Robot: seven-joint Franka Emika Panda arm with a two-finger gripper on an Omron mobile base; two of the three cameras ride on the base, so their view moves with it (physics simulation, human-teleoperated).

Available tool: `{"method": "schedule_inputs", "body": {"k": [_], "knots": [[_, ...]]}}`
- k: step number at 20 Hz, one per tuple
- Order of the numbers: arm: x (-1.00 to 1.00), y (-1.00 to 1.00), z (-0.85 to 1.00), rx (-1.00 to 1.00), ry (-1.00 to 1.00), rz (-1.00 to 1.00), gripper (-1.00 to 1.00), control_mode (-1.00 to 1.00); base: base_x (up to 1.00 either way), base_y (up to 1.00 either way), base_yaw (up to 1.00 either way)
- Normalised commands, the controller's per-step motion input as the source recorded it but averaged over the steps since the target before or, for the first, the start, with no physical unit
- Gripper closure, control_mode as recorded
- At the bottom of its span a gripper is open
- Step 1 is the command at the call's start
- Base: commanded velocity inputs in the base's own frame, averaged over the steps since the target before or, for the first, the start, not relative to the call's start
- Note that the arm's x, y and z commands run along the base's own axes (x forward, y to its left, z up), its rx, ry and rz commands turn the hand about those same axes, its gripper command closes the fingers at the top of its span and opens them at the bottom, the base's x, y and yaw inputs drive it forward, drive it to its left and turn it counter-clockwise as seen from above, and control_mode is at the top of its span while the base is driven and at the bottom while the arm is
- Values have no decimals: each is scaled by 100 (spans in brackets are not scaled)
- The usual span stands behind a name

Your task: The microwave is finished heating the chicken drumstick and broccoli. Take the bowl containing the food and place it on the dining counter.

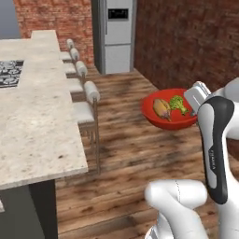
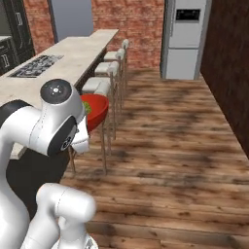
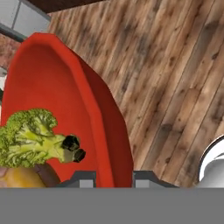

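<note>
At right of centre in the left base view, the gripper (image 1: 192, 103) clamps one red bowl (image 1: 158, 120) by its rim, carrying one drumstick (image 1: 162, 108) and one broccoli (image 1: 178, 104); four stools (image 1: 86, 110) line the surface (image 1: 32, 130).

Bowl (image 1: 169, 116) right of stools (image 1: 87, 100), beyond them the counter (image 1: 37, 126).

Both base views look forward from behind, sharing the dining counter (image 1: 37, 116); hand view sits close above the bowl (image 3: 52, 87)

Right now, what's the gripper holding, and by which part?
The gripper holds the red bowl by its rim, fingers straddling the wall, with the drumstick and broccoli inside.
</note>
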Motion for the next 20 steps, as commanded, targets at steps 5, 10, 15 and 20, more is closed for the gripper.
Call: {"method": "schedule_inputs", "body": {"k": [5,10,15,20], "knots": [[0,0,0,0,0,0,100,100,87,-85,49],[0,0,0,0,0,0,100,100,100,-35,52],[0,0,0,0,0,0,100,100,100,-11,45],[40,5,8,2,0,5,100,-100,60,1,16]]}}
